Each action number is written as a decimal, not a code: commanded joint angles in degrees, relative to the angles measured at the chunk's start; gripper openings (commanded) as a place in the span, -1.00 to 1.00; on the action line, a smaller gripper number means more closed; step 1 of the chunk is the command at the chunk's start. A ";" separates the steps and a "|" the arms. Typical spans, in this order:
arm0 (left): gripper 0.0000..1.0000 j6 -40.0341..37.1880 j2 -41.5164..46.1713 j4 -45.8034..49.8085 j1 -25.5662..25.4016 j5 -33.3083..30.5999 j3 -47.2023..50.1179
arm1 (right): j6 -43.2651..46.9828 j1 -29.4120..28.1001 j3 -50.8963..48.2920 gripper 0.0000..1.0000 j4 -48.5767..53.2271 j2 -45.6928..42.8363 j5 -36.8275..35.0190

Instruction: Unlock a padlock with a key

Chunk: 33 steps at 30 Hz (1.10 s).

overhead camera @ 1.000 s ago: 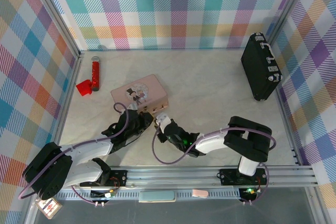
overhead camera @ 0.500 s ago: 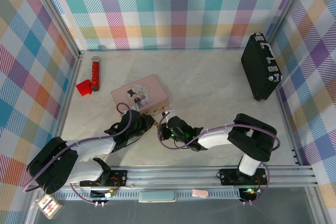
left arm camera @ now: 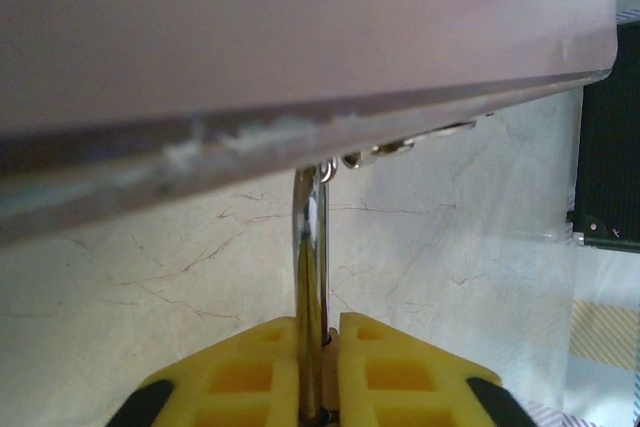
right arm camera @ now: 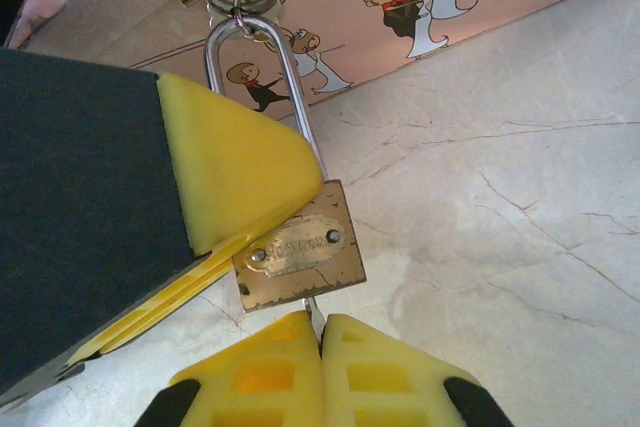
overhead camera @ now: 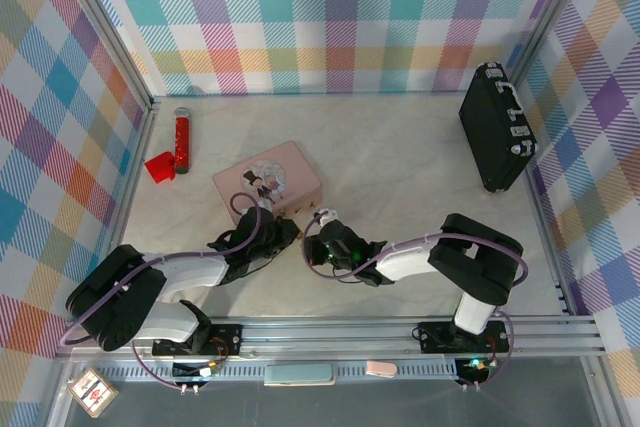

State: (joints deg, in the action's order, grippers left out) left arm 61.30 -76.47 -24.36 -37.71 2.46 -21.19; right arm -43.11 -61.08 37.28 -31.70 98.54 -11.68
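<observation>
The padlock [right arm camera: 300, 259] sits at the pink box's [right arm camera: 480, 37] 5 o'clock corner, its shackle threaded through the box's ring at 12 o'clock. The left claw [left arm camera: 322, 337] is clamped on the padlock from 9 o'clock. The right claw [right arm camera: 320, 332], fingers together, pinches the key [right arm camera: 314, 305] at the padlock's 6 o'clock.

Pink box [overhead camera: 266, 179] blocking left-centre, bare table [overhead camera: 400, 157] open to its right, black case [overhead camera: 497, 127] by right wall
</observation>
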 commanded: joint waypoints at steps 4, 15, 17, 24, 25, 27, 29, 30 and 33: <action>-0.26 -0.61 2.53 0.38 0.71 -2.10 -0.96 | -0.99 1.27 0.51 -1.00 5.82 0.13 -3.43; 0.24 -6.68 18.83 18.25 1.31 -11.13 -1.02 | -0.96 1.75 0.69 -1.00 7.14 -0.33 -3.46; 0.28 -8.48 22.59 22.26 1.55 -13.24 -1.30 | -1.07 1.92 0.82 -0.93 7.42 -0.30 -3.36; 0.37 -19.61 34.65 29.92 2.58 -17.96 -1.41 | -1.13 2.75 1.12 -0.80 8.94 -0.69 -2.12; 0.40 -21.16 36.64 30.76 3.01 -18.25 -1.18 | -1.27 2.88 1.22 -0.79 9.33 -0.65 -2.03; 0.45 -24.19 39.72 32.71 4.10 -18.45 -1.36 | -1.45 3.06 1.44 -0.77 9.94 -0.68 -1.83; 0.49 -27.32 41.20 35.09 5.69 -18.44 -2.28 | -1.45 3.09 1.61 -0.69 10.19 -0.71 -1.61; 0.50 -28.72 41.23 35.90 6.48 -18.40 -2.73 | -1.35 3.18 1.66 -0.61 10.17 -0.74 -1.44; 0.53 -31.57 40.12 38.29 9.97 -18.92 -3.77 | -0.42 3.28 0.04 -0.42 7.51 -2.21 -1.45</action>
State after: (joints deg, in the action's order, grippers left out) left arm 35.77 -35.90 9.21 -30.17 -14.83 -22.98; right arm -44.14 -58.06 37.93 -23.29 98.45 -13.23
